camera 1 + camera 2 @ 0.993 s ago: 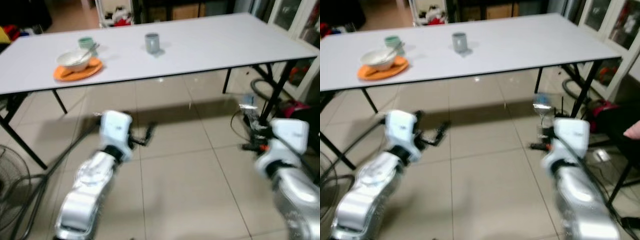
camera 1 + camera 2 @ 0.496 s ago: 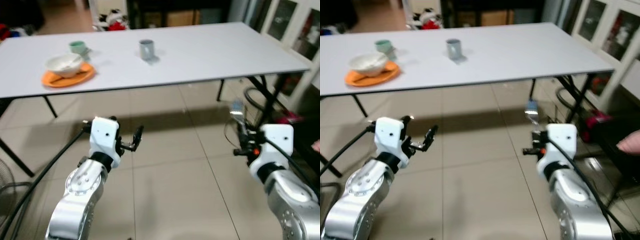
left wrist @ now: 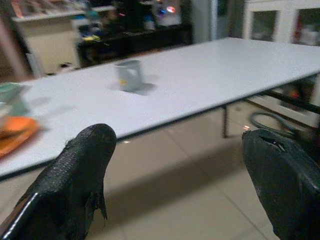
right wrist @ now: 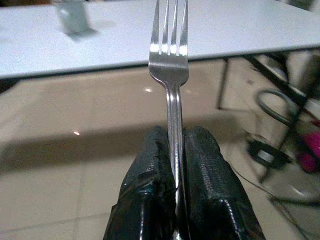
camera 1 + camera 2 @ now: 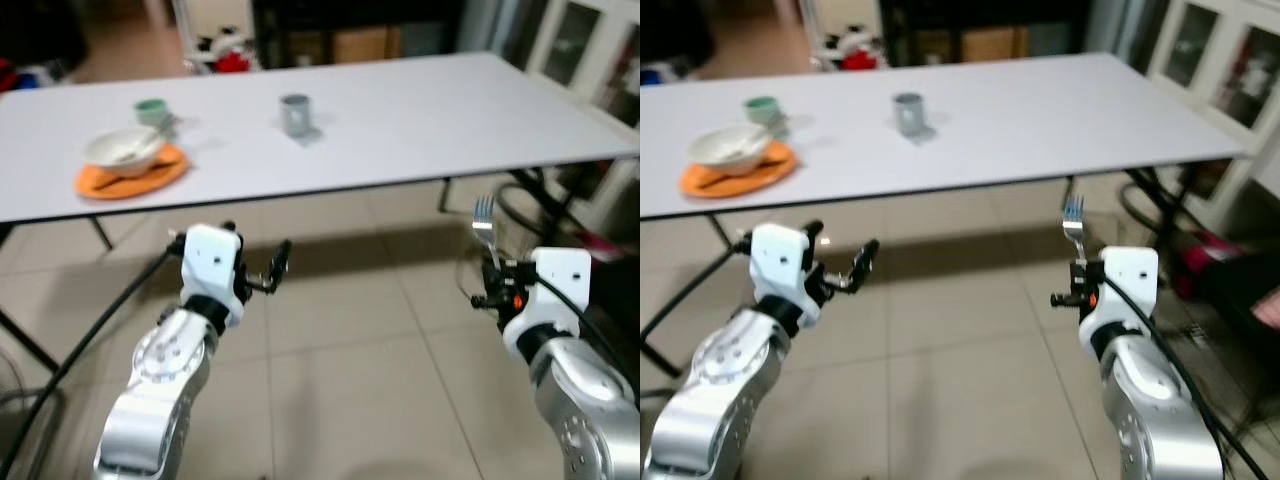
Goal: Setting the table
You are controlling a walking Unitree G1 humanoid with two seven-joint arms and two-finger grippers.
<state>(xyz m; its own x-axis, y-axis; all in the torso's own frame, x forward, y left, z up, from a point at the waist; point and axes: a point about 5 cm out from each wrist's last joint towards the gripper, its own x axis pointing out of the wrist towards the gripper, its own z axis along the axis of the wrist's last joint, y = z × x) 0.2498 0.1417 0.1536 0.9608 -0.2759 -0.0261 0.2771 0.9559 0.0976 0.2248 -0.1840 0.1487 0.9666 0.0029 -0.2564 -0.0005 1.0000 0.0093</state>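
Fork (image 4: 170,55): polished metal, four tines, a narrow neck and a slim handle, held about level with tines forward, a little higher than the table top and in front of the near edge of the table (image 5: 420,110). Right claw (image 4: 172,150): two black, rough-textured fingers pressed together on the fork's handle, one on each side. Table: long white matte top on thin black legs, over a floor (image 5: 350,370) of glossy beige tiles. On the table, toward its left end, a white bowl (image 5: 122,148) sits on a round orange plate (image 5: 130,172); a pale green cup (image 5: 151,108) stands just behind the bowl; a grey cylindrical mug (image 5: 295,114) stands nearer the table's middle, well apart from the plate. Left claw (image 5: 276,266): fingers (image 3: 82,170) spread wide apart, holding nothing, in front of the table's near edge, a little higher than its top, on the plate's side.
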